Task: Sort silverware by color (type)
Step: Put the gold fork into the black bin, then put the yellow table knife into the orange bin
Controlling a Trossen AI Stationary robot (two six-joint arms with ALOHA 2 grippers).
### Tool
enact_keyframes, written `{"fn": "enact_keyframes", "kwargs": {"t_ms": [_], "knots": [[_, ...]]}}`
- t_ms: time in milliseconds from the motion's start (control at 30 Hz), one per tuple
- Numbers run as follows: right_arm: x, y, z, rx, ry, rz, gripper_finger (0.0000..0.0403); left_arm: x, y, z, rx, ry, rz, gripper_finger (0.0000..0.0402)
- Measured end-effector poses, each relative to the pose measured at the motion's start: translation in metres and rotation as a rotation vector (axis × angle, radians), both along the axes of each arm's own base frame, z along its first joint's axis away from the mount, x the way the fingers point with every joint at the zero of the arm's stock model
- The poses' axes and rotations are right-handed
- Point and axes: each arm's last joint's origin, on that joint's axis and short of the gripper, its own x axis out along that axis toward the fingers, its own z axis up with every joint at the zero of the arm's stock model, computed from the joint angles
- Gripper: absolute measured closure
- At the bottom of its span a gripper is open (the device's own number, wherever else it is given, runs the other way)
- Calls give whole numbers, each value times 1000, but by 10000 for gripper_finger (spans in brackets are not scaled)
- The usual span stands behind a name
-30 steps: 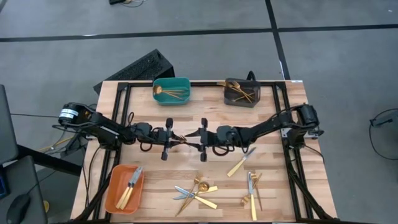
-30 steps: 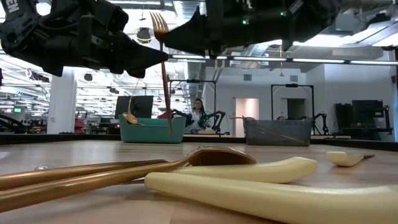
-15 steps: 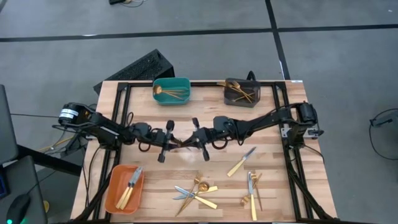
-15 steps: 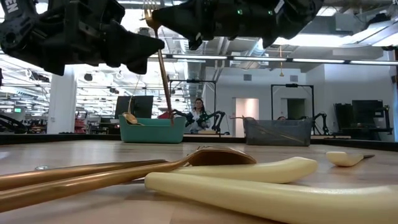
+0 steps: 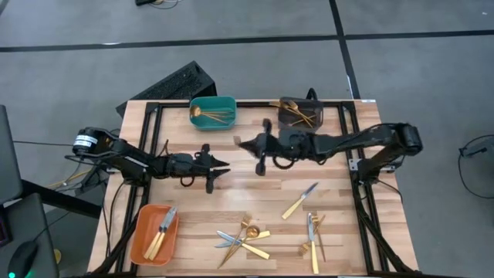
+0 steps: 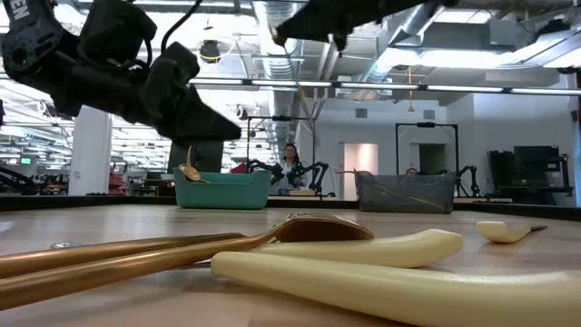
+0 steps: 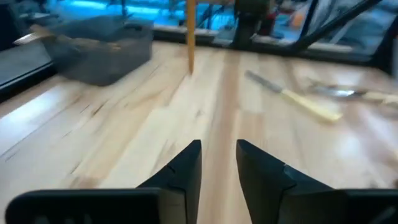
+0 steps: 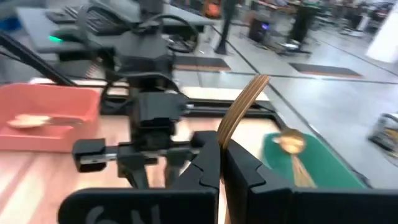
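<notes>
I am a two-armed robot at a wooden bench (image 5: 185,208), seen from above. My right gripper (image 5: 241,144) hangs over the middle of the bench, nearer the far edge, between the teal bin (image 5: 213,113) and the dark grey bin (image 5: 299,116). Its fingers (image 8: 242,168) are pressed together on a gold fork (image 8: 239,112), pinching the handle, which rises past the fingertips in my right wrist view; my left wrist view shows the thin piece (image 6: 300,86) hanging below that gripper, clear of the bench.

My left gripper (image 5: 224,170) hovers over the bench left of centre, apart from the right one and pointing toward it. Its fingers (image 7: 186,168) are slightly spread, with a narrow gap between them and nothing in it.

The rest of the silverware is scattered. Gold pieces lie in the teal bin and in the dark grey bin. Knives (image 5: 160,232) lie in the orange bin (image 5: 143,245) at the near left corner. On the near half of the bench lie a crossed pile of cutlery (image 5: 245,238), a single knife (image 5: 299,201), and a small cluster of pieces (image 5: 312,233) to its right.
</notes>
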Motion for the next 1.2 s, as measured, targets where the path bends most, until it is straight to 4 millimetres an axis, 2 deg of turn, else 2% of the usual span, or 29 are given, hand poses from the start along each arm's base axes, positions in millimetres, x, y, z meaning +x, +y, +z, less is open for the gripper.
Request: {"fn": "enact_keyframes", "kwargs": {"t_ms": [100,267,433,567,700,800,967,1100,1200], "knots": [[-11,-13,6,-58,54,-92,378,-1,1,-4,6,39,16,310],[-32,-51,11,-149,161,-355,378,-3,1,-9,13,99,23,309],[-46,-87,3,-186,291,-531,378,-4,3,-11,90,134,78,309],[-59,-105,-5,-227,431,-668,378,-5,5,-12,109,148,112,309],[-71,-121,-13,-159,503,-736,377,-6,5,-15,115,183,114,309],[-79,-133,-24,-110,512,-786,346,-8,5,-18,110,216,117,309],[-91,-146,-40,-100,544,-822,261,-11,5,-23,53,266,141,309],[-91,-150,-39,-79,511,-804,206,-10,5,-23,15,252,155,309],[-86,-148,-35,-67,442,-789,184,-10,5,-23,17,246,173,309]]}}
